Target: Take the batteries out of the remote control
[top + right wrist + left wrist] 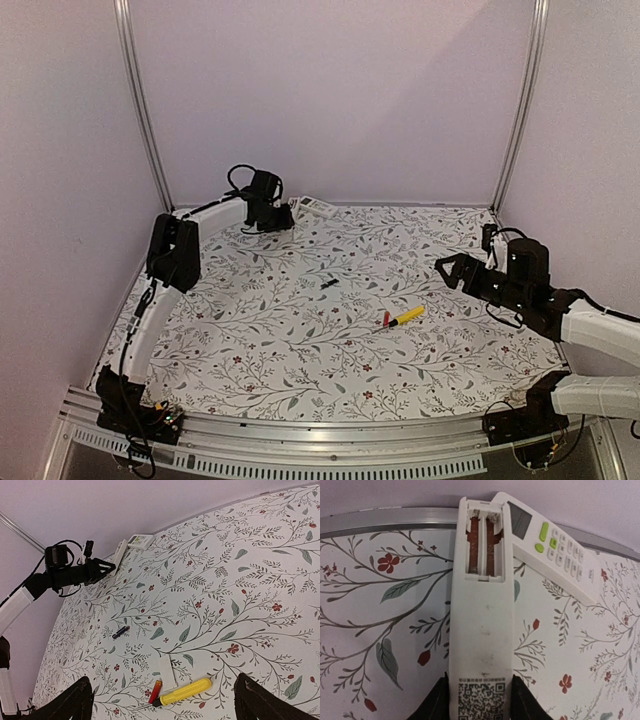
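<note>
The slim white remote control (481,630) lies back-up at the table's far edge. Its battery compartment (482,540) is open and looks empty. My left gripper (479,700) is shut on the remote's near end, one finger against each long side; it also shows in the top view (283,215). The dark battery (328,284) lies loose mid-table and also shows in the right wrist view (120,632). The reddish battery (155,691) lies next to a yellow-handled screwdriver (185,691). My right gripper (450,268) is open and empty, held above the table to the right of them.
A broader white remote (550,545) with green buttons lies touching the slim one's far right corner. A small white battery cover (168,672) lies by the screwdriver. A metal rail (385,520) and the back wall run just behind the remotes.
</note>
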Robot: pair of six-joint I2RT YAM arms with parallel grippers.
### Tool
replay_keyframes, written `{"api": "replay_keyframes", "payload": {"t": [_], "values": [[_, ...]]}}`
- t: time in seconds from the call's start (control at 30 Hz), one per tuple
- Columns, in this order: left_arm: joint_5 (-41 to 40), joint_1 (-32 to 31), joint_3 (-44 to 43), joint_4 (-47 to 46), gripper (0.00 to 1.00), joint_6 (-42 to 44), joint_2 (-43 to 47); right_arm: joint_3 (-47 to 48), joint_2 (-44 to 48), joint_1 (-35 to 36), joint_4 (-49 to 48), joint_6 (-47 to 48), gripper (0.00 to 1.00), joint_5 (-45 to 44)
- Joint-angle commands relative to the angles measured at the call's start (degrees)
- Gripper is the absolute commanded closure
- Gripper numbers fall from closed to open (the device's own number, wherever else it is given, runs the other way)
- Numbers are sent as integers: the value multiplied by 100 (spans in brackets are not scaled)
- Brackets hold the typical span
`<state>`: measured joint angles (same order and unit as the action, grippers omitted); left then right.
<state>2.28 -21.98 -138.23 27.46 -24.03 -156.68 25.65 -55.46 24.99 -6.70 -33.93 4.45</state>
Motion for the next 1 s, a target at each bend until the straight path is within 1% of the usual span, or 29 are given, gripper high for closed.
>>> {"api": "replay_keyframes", "payload": {"t": [0.0, 0.17, 0.23, 0.3, 0.4, 0.5, 0.57, 0.7, 0.83, 0.97], "values": [[292, -183, -134, -32, 64, 112, -117, -139, 232, -29, 242, -64, 3, -204], [484, -299, -142, -38, 65, 341, -99, -162, 353, -30, 318, -70, 3, -318], [417, -325, -139, -8, 66, 359, -88, -81, 299, -30, 341, -65, 3, -340], [17, -344, -97, 43, 66, 332, 9, 28, 221, -30, 352, -49, 3, -333], [-635, -279, 176, 31, 66, 50, 319, 159, 97, -30, 357, -27, 3, -287], [-1064, -209, 602, -95, 64, -138, 695, 175, 33, -29, 362, -17, 3, -278], [-1205, -171, 721, -56, 61, -164, 808, 125, 15, -30, 371, -22, 3, -278], [-1213, -75, 670, 168, 58, -154, 752, 48, -21, -30, 394, -50, 3, -263], [-920, -12, 628, 200, 54, -102, 614, 12, -13, -27, 415, -45, 3, -269], [-1122, -6, 772, 169, 56, -175, 666, -5, 25, -29, 427, -50, 3, -284]]}}
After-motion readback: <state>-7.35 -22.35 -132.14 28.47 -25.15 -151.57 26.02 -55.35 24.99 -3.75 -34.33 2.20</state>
